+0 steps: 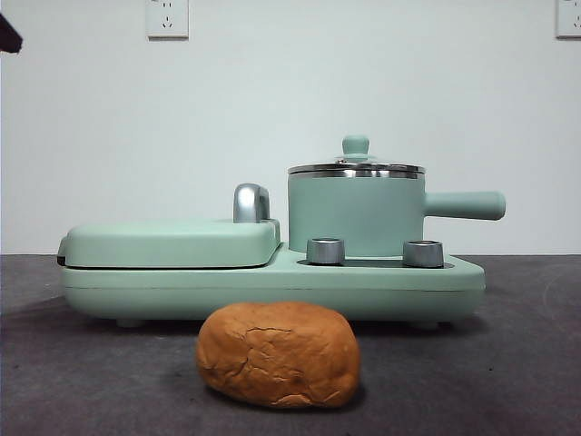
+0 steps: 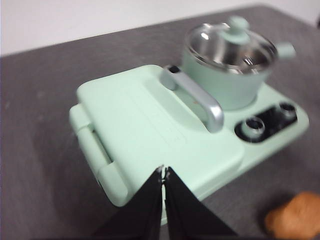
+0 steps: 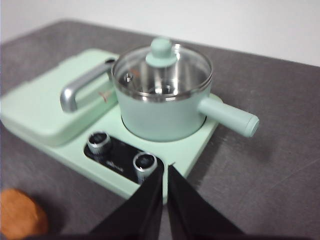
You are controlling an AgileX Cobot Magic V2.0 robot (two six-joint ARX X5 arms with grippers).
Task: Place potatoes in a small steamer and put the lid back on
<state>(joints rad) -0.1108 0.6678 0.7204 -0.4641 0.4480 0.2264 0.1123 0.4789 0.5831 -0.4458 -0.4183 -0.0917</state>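
From my seat, a black arm tip [image 1: 9, 36] is cut off at the front view's top left corner; I can't tell whose it is. My left end effector [image 2: 164, 172] hangs in the air short of the griddle [image 2: 150, 135], jaws pressed together, holding nothing. The potato [image 1: 279, 354] lies on the desk [image 1: 508, 363] in front of the cooker. My right end effector [image 3: 165, 169] hovers high up, away from the knobs [image 3: 120, 152], also closed and empty. The lid [image 1: 356, 163] sits on the steamer [image 1: 359, 213].

Lid [image 3: 161, 70] sits on steamer [image 3: 160, 117]; tool [image 3: 164, 171] closed
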